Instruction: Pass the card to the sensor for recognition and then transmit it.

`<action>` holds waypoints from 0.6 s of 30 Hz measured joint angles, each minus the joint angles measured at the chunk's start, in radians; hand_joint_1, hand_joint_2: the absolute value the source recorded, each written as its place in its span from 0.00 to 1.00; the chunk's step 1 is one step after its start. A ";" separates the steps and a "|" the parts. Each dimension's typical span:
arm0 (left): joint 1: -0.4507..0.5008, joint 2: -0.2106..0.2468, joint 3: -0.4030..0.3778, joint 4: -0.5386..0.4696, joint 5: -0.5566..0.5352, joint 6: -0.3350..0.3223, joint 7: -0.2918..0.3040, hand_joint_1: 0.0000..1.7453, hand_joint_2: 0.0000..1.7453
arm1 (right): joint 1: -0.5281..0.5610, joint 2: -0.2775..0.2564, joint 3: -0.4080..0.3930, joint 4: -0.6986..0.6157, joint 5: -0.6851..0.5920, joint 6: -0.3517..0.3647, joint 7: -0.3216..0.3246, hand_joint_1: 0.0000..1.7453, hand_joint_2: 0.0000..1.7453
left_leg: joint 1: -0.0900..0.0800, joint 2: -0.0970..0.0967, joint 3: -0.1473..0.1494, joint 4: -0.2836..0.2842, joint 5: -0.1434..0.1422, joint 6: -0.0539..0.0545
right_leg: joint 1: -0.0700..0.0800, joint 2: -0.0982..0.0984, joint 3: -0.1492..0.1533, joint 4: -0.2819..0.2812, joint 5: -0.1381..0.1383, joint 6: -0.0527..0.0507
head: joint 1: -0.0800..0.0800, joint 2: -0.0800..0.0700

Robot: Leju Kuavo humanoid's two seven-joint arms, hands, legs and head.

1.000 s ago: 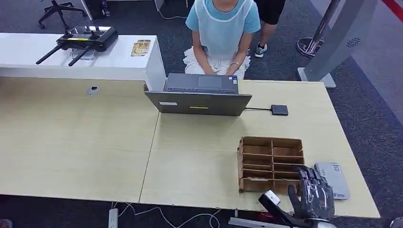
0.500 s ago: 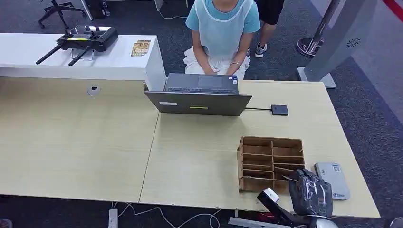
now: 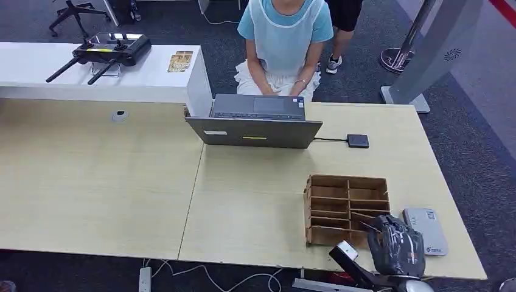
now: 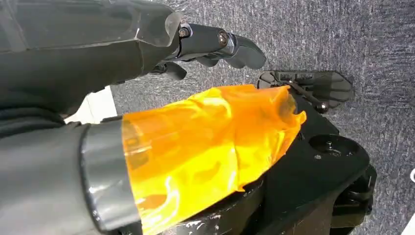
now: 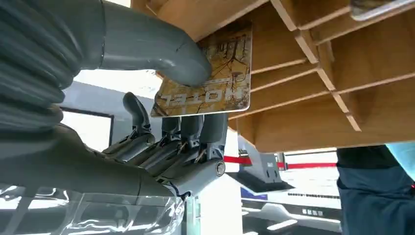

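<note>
The right robot hand (image 3: 398,244) sits at the near corner of the brown wooden slotted card rack (image 3: 347,208) on the pale tabletop (image 3: 255,201). Thumb above and fingers (image 5: 195,129) below, it pinches a golden printed card (image 5: 210,81) (it reads "HOTEL") at a slot mouth, presumably to draw it out toward the small black sensor pad (image 3: 358,140). The left robot hand (image 4: 147,54) hangs loosely spread, holding nothing.

The right hand (image 3: 398,246) is dark grey with glossy black fingers (image 5: 188,129), a thick matt grey thumb (image 5: 147,46) and a ribbed grey cover behind it; a small screw shows beside the knuckles. The left hand (image 4: 147,58) has black fingers with round screw heads, and crinkled orange film wraps a grey cylindrical part below it
</note>
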 joint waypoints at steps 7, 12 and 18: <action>0.000 0.000 0.004 0.000 -0.003 0.000 -0.007 0.00 0.00 | 0.000 0.000 -0.002 -0.021 -0.165 -0.003 -0.121 0.76 1.00 | 0.000 0.000 0.000 0.000 0.000 0.000 | 0.000 0.000 0.000 0.000 0.000 0.000 | 0.000 0.000; 0.000 0.000 0.013 0.000 -0.005 -0.006 -0.018 0.00 0.00 | 0.001 0.000 -0.024 -0.095 -0.370 0.030 -0.284 0.76 1.00 | 0.000 0.000 0.000 0.000 0.000 0.000 | 0.000 0.000 0.000 0.000 0.000 0.000 | 0.000 0.000; 0.000 0.001 0.017 0.000 -0.006 -0.006 -0.023 0.00 0.00 | 0.002 0.000 -0.040 -0.137 -0.404 0.038 -0.317 0.74 1.00 | 0.000 0.000 0.000 0.000 0.000 0.000 | 0.000 0.000 0.000 0.000 0.000 0.000 | 0.000 0.000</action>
